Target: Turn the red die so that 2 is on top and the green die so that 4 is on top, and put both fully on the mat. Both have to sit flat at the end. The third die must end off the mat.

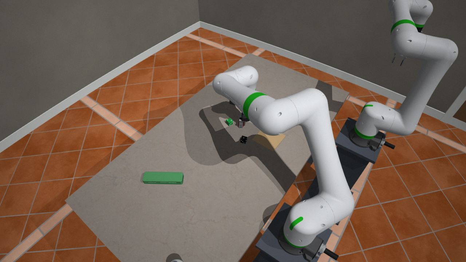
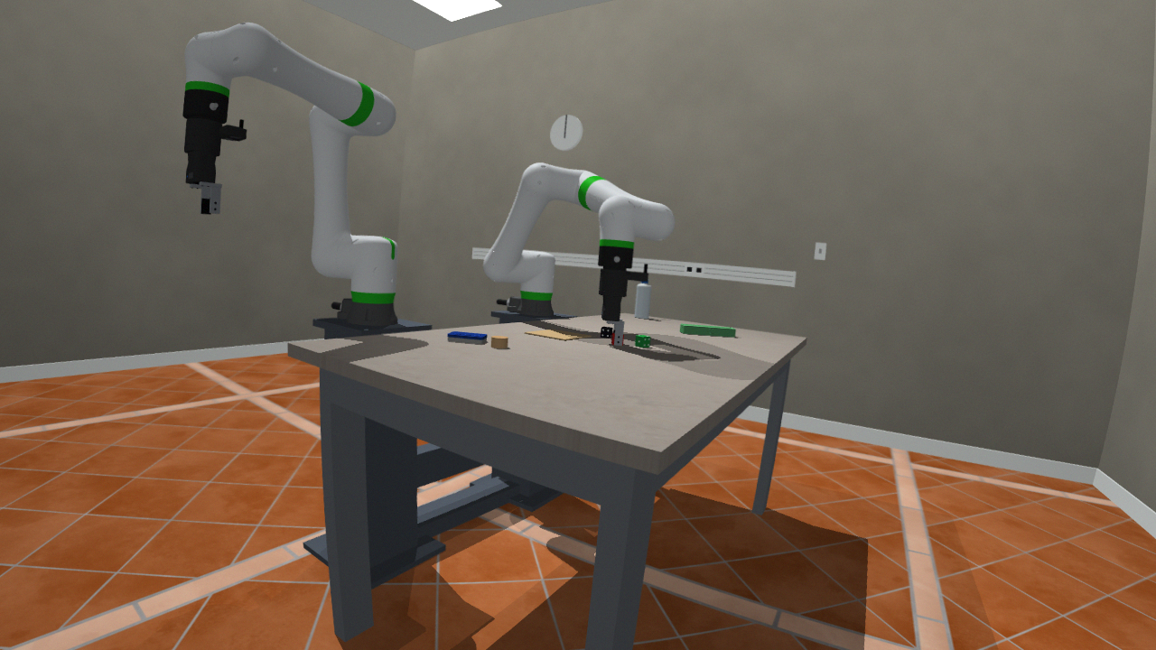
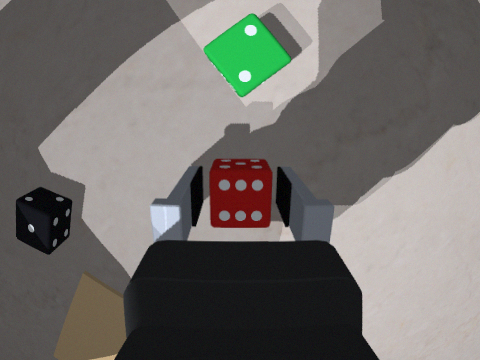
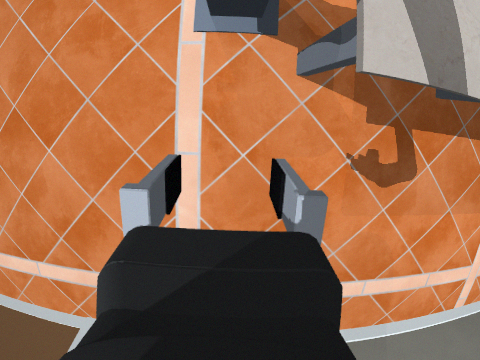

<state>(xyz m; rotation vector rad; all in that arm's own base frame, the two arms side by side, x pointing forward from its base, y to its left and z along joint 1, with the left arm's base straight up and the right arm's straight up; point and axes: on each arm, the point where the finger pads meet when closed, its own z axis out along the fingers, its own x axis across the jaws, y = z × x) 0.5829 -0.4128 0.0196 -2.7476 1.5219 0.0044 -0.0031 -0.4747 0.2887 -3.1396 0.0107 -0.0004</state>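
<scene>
The red die (image 3: 240, 200) sits on the table between the fingers of my left gripper (image 3: 239, 184) (image 2: 616, 333), with a small gap on each side. The gripper is open; the die's 6 faces up and a 5 shows on its side towards the green die. The green die (image 1: 229, 121) (image 2: 642, 340) (image 3: 247, 54) lies flat with 2 on top, off the mat. The black die (image 1: 243, 139) (image 3: 45, 220) is off the mat (image 1: 277, 138) (image 3: 95, 320), showing 1, 2 and 4. My right gripper (image 4: 225, 175) (image 1: 397, 60) is open and empty, high beyond the table.
A green box (image 1: 162, 177) (image 2: 707, 329) lies far from the dice. In the exterior view, a blue-topped block (image 2: 467, 335) and a small wooden cylinder (image 2: 499, 342) are on the mat's other side. A bottle (image 2: 642, 301) stands at the back. The left arm overhangs the dice.
</scene>
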